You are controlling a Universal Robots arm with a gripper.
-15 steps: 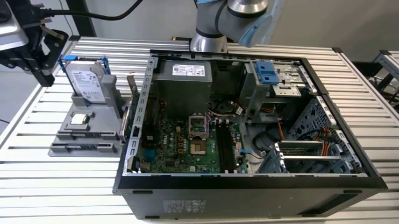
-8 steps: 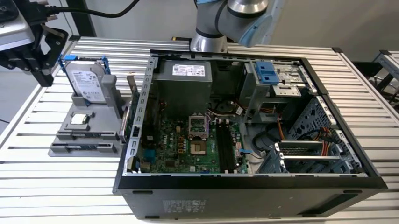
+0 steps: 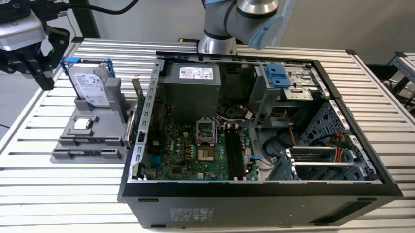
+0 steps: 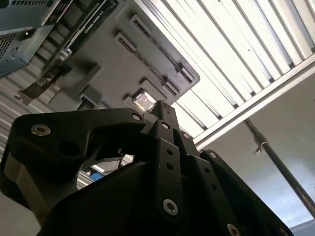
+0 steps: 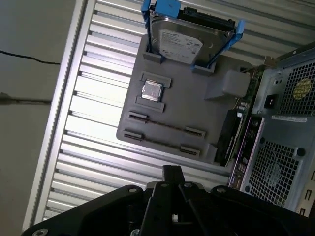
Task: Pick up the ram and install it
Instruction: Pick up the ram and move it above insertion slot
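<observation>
Ram [image 5: 166,124] showed as a thin dark line between two end clips at the grey holder's [image 5: 197,105] near end in the exterior view, touched by nothing. Past it, the small silver chip [image 5: 152,91] lay at the holder's middle. The hard drive [image 5: 182,42] stood at the holder's far end. The gripper [image 5: 172,170] hung off the holder's far end, on the exterior view's left, its fingers pressed together on nothing.

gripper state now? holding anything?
Gripper: shut, fingertips together, nothing seen held, near the grey parts tray.
</observation>
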